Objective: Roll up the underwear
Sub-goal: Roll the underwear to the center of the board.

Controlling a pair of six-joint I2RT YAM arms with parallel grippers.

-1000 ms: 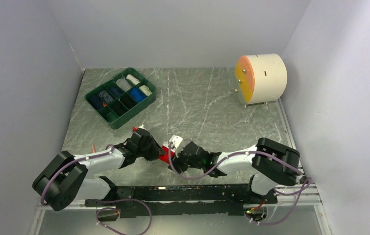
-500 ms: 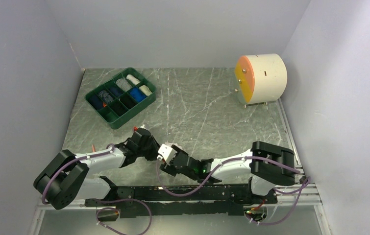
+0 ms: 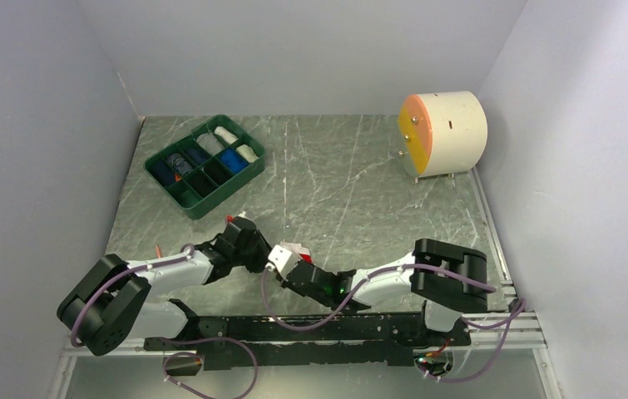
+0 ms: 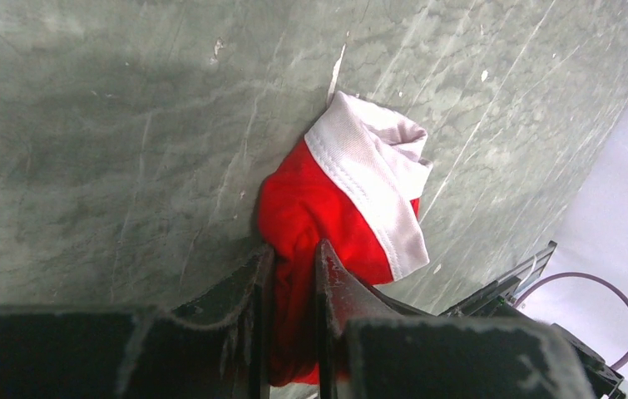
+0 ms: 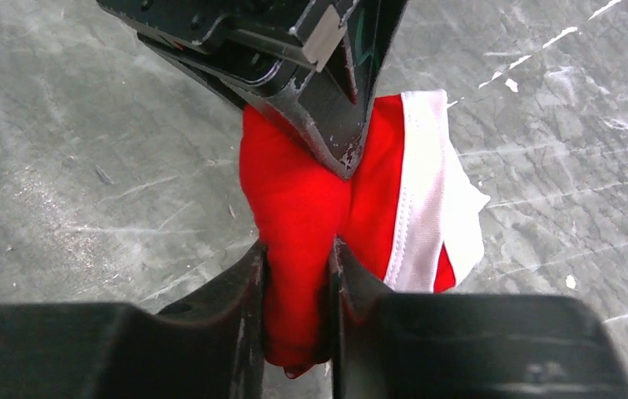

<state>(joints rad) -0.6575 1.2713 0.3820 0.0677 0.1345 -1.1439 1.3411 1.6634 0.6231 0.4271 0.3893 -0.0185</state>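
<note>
The red underwear [image 4: 314, 199] lies bunched on the grey table, its white waistband [image 4: 381, 179] folded over the far side. My left gripper [image 4: 293, 252] is shut on a fold of the red cloth. From the opposite side, my right gripper [image 5: 298, 252] is shut on another fold of the same underwear [image 5: 294, 187], with the left gripper's fingers [image 5: 331, 125] just beyond it. In the top view both grippers meet near the table's front middle, left gripper [image 3: 262, 258] and right gripper [image 3: 280, 264], and only a scrap of the underwear [image 3: 297, 247] shows.
A green compartment tray [image 3: 197, 206] holding several rolled cloths sits at the back left. A cream drum with an orange face [image 3: 443, 131] stands at the back right. Side walls close in both flanks, and a black rail [image 3: 294, 328] runs along the near edge.
My right gripper has closed on the red underwear. The left gripper has kept its grip and place.
</note>
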